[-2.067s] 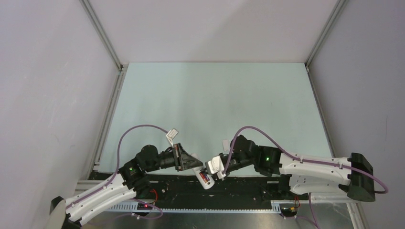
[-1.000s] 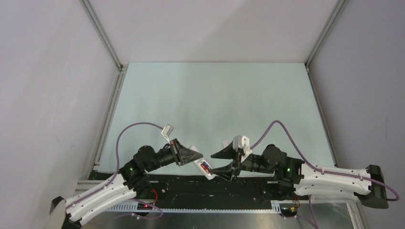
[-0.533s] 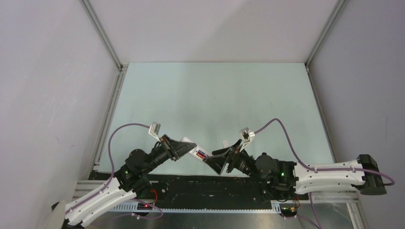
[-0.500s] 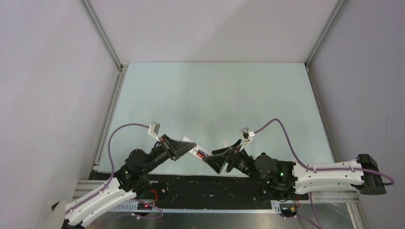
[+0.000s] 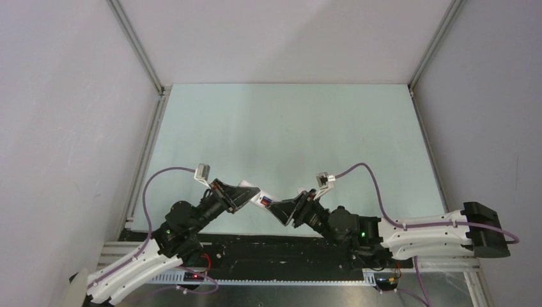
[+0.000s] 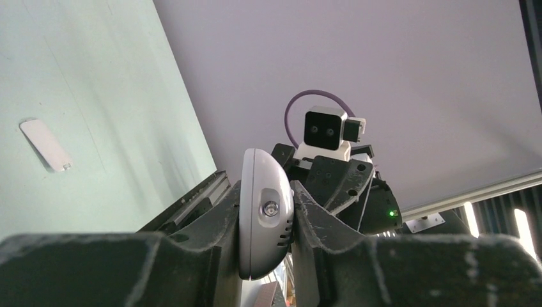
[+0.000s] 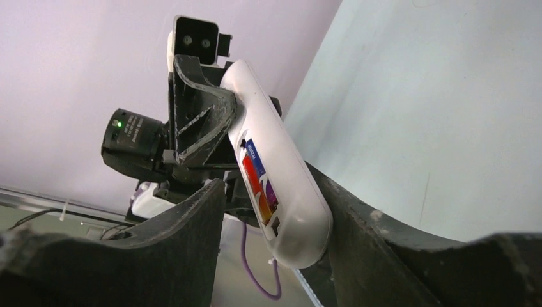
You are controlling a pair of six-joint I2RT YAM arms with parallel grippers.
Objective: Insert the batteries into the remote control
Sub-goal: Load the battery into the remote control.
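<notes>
1. Surface: the table [image 5: 287, 128] has a pale mint-green top, matte, with faint scuffs in the wrist views. A black strip [image 5: 268, 251] runs along its near edge at the arm bases.
2. Room: plain grey-lilac walls [image 5: 64, 128] close in three sides. Aluminium frame rails [image 5: 137, 45] run down from the far corners along both table edges.
3. A small white cover plate [image 6: 45, 145] lies flat on the green top, on its own.
4. The remote control [image 5: 261, 200] is held off the table near the front edge, bridging the two grippers, with its battery bay facing up.
5. The batteries [image 7: 257, 178] sit in the open bay. Blue and red-orange casings show, lying lengthwise.
6. The left gripper [image 6: 266, 198] is clenched on one end of the remote control, with both fingers pressed flat to its sides.
7. The right gripper [image 7: 271, 192] has its jaws spread and straddles the remote's other end. A gap shows on one side. On the other side the casing lies against or just beside the finger, and I cannot tell which.
8. Purple cables [image 5: 358, 169] loop up from both wrists to their cameras.
</notes>
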